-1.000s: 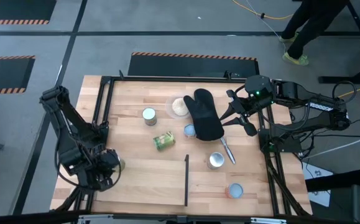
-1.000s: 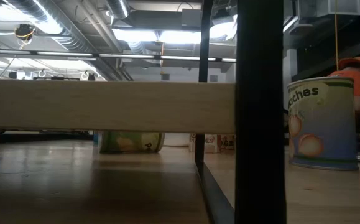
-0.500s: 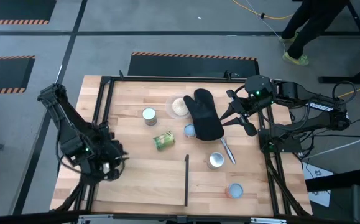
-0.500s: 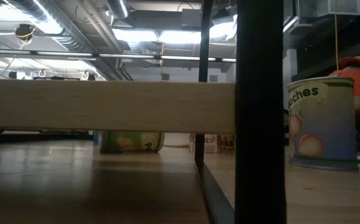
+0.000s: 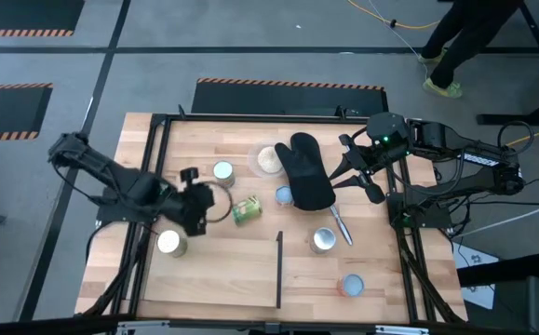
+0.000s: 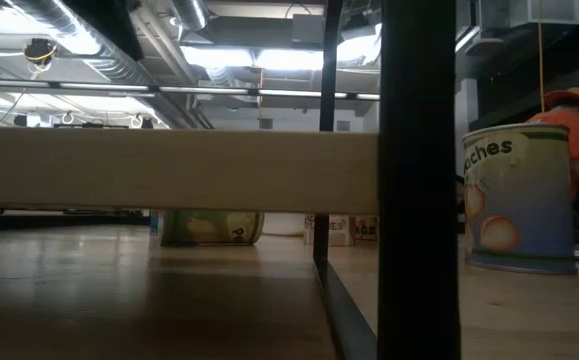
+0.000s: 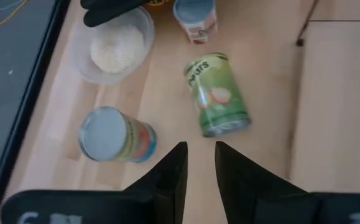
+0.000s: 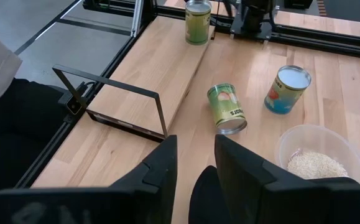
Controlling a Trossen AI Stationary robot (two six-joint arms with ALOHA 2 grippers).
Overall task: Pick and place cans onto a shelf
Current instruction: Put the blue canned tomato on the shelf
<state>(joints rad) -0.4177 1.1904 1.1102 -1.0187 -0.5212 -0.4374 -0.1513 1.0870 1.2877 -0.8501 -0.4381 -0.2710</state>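
My left gripper hovers over the table's middle left with its fingers a narrow gap apart and empty. Just ahead of it a green-label can lies on its side. A silvery-topped can stands upright beside it. The light-wood shelf with its black strip lies near the front, and one can stands on its left end. Other cans stand on the table. My right gripper waits over the black mitt, narrowly open and empty.
A clear bowl of grains and a black oven mitt lie at the far middle. A metal utensil lies right of the mitt. The black frame rails run along the table's sides. A person stands beyond the far right corner.
My left gripper has swung from the near left corner, over the shelf's left end, toward the table's middle and the green-label can. The can standing on the shelf's left end, hidden under the arm before, now shows.
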